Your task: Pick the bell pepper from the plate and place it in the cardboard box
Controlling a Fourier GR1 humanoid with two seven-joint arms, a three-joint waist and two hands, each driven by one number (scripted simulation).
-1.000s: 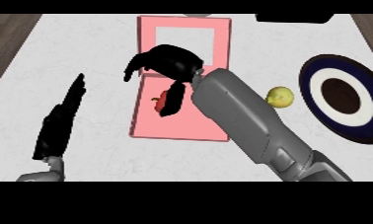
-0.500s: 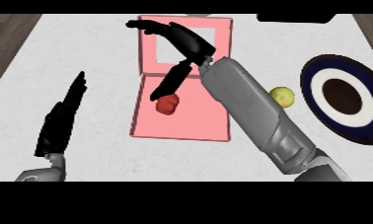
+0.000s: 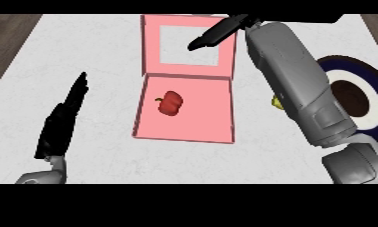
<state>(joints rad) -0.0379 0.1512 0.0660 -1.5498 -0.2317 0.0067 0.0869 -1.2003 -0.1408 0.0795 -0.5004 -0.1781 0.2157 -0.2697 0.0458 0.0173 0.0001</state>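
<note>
You see the pepper (image 3: pixel 171 103) lying in the box (image 3: pixel 184 132), left of centre in its near compartment, while your right hand (image 3: pixel 218 33) hangs well apart over the far, open flap, fingers straight and released, holding nothing. Your left hand (image 3: pixel 65 116) rests open on the bench (image 3: pixel 96 56) left of the box, fingers pointing far. The plate (image 3: pixel 362 73) sits at the right edge, partly hidden by your right forearm.

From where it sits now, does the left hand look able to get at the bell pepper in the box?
Probably yes. The left hand rests open on the counter left of the pink box, and the bell pepper lies uncovered in it. The right hand is up over the lid, out of the way.
</note>
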